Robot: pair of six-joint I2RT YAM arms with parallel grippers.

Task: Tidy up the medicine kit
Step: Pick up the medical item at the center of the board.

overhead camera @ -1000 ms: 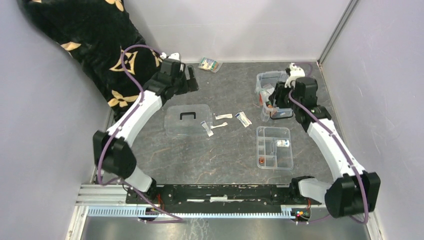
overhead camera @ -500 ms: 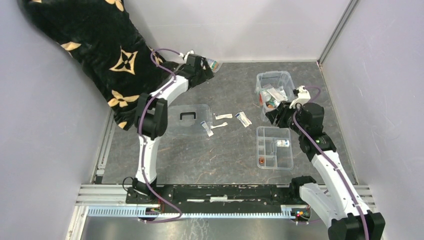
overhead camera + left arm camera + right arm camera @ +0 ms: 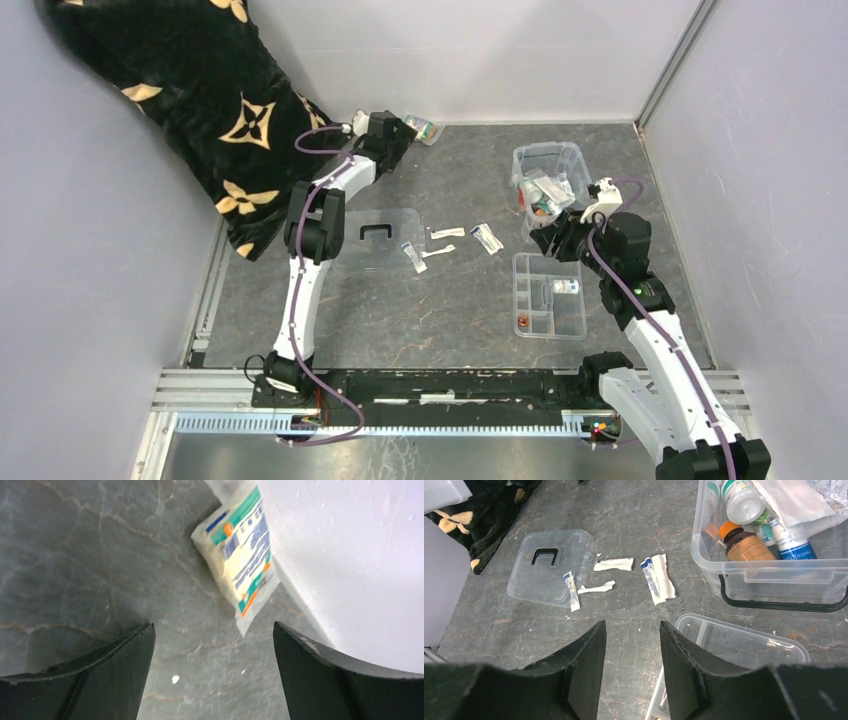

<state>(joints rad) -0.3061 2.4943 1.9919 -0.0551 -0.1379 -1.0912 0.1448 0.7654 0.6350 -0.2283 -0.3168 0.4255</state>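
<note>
Medicine kit: a small clear rectangular plastic medicine kit [image 3: 545, 152] [image 3: 769, 577] stands open right of centre on the dark grey, veined worktop [image 3: 450, 320], towards the back wall.
Kit walls: see-through plastic with rounded corners and a thick rim. A thin black clip [image 3: 774, 604] hangs along the near wall in the right wrist view.
Kit contents: a white-capped bottle [image 3: 741, 500], an amber bottle with an orange cap [image 3: 744, 542], a blue-and-white container [image 3: 791, 545] and crinkled clear packets [image 3: 799, 500] are lying inside, below the rim.
Lid: the flat clear lid [image 3: 400, 225] [image 3: 549, 580] with its black handle [image 3: 545, 556] lies flat on the worktop left of centre, well apart from the box.
Divided tray: a shallow clear divided tray [image 3: 572, 318] [image 3: 744, 635] sits just nearer than the kit. A few small items lie in its compartments, too small to name.
Loose sachets: one white sachet [image 3: 488, 238] [image 3: 659, 577] and a second white strip [image 3: 447, 232] [image 3: 613, 564] lie between lid and kit. A third narrow sachet [image 3: 412, 255] [image 3: 571, 591] rests across the lid's edge.
Left end effector: the left end effector [image 3: 400, 135] [image 3: 212, 630] is spread wide and empty, low over the far edge of the worktop. It faces a white packet printed in green, blue and orange [image 3: 420, 128] [image 3: 240, 555] that lies at the foot of the back wall.
Right end effector: the right end effector [image 3: 548, 238] [image 3: 631, 630] has its fingers parted by a narrow gap with nothing between them. It hovers between kit and tray.
Cloth: a black cloth with gold flower shapes [image 3: 190, 90] drapes over the far left corner.
</note>
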